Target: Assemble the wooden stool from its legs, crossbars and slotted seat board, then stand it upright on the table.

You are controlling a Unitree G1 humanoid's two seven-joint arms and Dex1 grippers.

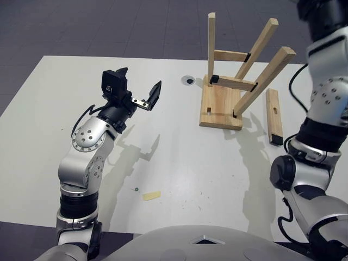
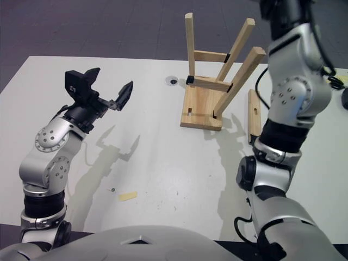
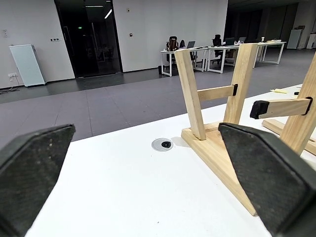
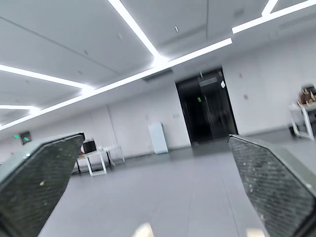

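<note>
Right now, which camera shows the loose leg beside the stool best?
Left eye view: the loose leg lies fully exposed beside the stool. In the right eye view the right arm covers its near end; wrist views aim elsewhere.

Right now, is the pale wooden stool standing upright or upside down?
Upside down: its rectangular wooden seat board lies flat on the white table, with three wooden legs pointing up.

One seat board (image 1: 217, 107), three fitted legs (image 1: 211, 49), two crossbars (image 1: 235, 82), one loose leg (image 1: 274, 114) (lying flat)
</note>
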